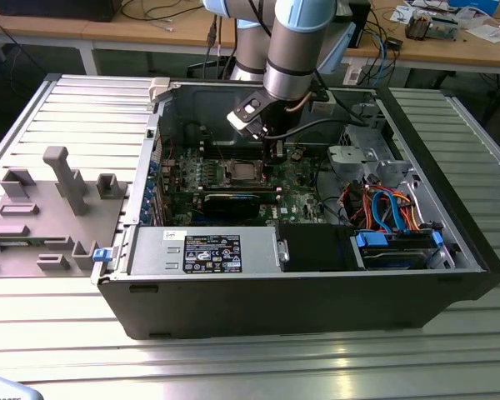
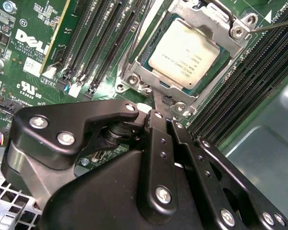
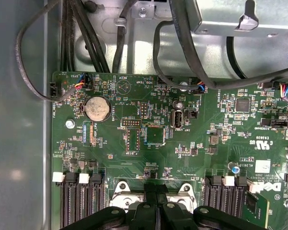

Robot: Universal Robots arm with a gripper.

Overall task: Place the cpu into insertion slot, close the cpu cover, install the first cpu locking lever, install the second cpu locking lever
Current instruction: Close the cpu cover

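At the socket: cpu [image 2: 183,53] lies in the insertion slot [image 2: 132,79], silver top up.
Cover: cpu cover [image 2: 220,72] lies flat over the cpu's edges.
Gripper: gripper [image 2: 161,103] tips just beside the slot's edge, over the green motherboard [image 3: 192,143].
Fingers: pressed together, nothing seen between them.

Robotics lab: open computer case [image 1: 317,283] on slatted metal table [image 1: 233,367], cluttered workbenches [image 1: 450,50] behind.

Silver-topped square cpu [image 2: 182,53] seated flat in insertion slot [image 2: 131,79], cpu cover [image 2: 220,67] lowered around it, eleven o'clock of exterior view's centre
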